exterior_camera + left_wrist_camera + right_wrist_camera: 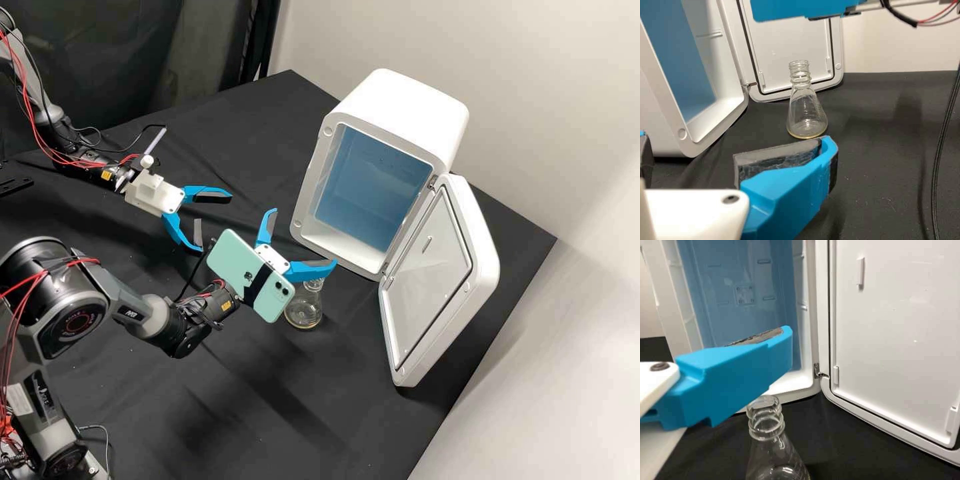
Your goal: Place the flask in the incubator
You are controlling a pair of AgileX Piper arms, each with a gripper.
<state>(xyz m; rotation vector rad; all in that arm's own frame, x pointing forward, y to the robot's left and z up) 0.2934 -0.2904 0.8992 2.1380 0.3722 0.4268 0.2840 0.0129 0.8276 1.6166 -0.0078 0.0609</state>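
A clear glass flask [305, 307] stands upright on the black bench, just in front of the open white incubator [400, 107] with its blue inside. The incubator door [440, 280] hangs open to the right. My right gripper [297, 250] hovers open just above the flask's neck, not touching it. In the right wrist view one blue finger [735, 370] sits over the flask [769, 440], with the incubator [740, 290] behind. My left gripper [215, 222] is open farther left, empty. Its wrist view shows the flask [806, 107] ahead of its finger [790, 170].
A mint-green phone [250, 273] is strapped on the right arm's wrist. The bench edge [467, 393] runs close behind the open door, beside a white wall. A black cable [940, 150] hangs beside the left gripper. Bare bench lies in the foreground.
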